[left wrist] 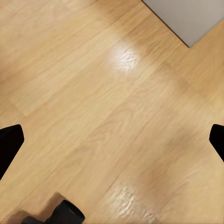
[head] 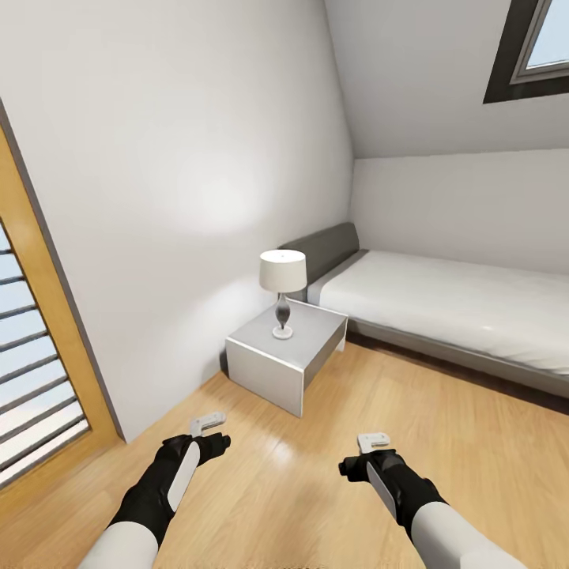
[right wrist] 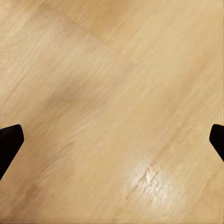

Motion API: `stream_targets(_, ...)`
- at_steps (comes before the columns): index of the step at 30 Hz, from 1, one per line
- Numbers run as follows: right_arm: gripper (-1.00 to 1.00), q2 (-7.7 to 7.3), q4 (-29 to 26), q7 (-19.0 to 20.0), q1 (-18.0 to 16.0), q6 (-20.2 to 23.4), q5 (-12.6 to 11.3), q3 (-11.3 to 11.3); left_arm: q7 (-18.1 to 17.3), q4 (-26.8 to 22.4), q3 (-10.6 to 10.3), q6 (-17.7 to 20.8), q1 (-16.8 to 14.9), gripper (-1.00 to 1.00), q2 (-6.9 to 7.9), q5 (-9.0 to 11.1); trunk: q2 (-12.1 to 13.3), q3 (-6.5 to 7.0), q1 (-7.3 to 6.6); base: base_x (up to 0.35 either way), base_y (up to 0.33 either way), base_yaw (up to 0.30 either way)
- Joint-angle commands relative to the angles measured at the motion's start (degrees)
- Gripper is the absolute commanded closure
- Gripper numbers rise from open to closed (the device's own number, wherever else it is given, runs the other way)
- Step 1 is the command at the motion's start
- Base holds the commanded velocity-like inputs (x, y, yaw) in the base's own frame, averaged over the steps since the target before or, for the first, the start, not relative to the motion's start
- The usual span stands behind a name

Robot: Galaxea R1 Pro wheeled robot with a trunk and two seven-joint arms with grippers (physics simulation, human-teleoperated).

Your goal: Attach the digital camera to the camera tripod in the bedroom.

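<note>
Bedroom floor (head: 300,482) of light wood lies under my two hands, and I stand in a corner of that room facing one grey bed (head: 466,308), one small grey table (head: 286,356) beside its headboard, and one white-shaded lamp (head: 283,288) on that table. My left hand (head: 208,425) and my right hand (head: 374,441) both hang above bare boards, each with fingers spread wide and nothing between them; in the wrist views their dark fingertips (left wrist: 10,144) (right wrist: 10,142) sit at opposite sides. Open floor stretches between me and the table, and along the bed's side. A wood-framed slatted door (head: 35,379) is cut off at my left, and a dark-framed window (head: 529,47) is cut off high on the right.
</note>
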Motion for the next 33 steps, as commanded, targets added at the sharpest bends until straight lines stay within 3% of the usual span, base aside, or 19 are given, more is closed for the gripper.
stream_targets(1,-1.00,-0.04,-0.1,0.8,0.0,0.4,0.2,0.2,0.4,-0.1,0.1,0.2,0.0,-1.00,-0.05,0.6,-0.4,-0.24,0.21,0.000,0.000,0.000)
stream_targets(7,-1.00,-0.15,-0.1,4.0,0.0,1.5,0.2,0.2,0.4,0.0,0.1,0.2,0.0,-1.00,-0.05,0.6,-2.8,-1.32,1.53,0.000,0.000,0.000)
stream_targets(14,-1.00,-0.17,0.0,6.7,0.0,2.2,0.2,0.1,0.4,0.1,0.1,0.2,0.0,-1.00,-0.05,0.6,-2.9,-2.87,1.71,0.000,0.000,0.000)
stream_targets(33,-1.00,-0.13,0.3,8.0,0.0,2.4,0.2,0.2,0.3,0.7,0.2,0.2,0.0,-1.00,-0.05,0.7,-3.2,-7.08,2.20,0.000,0.000,0.000)
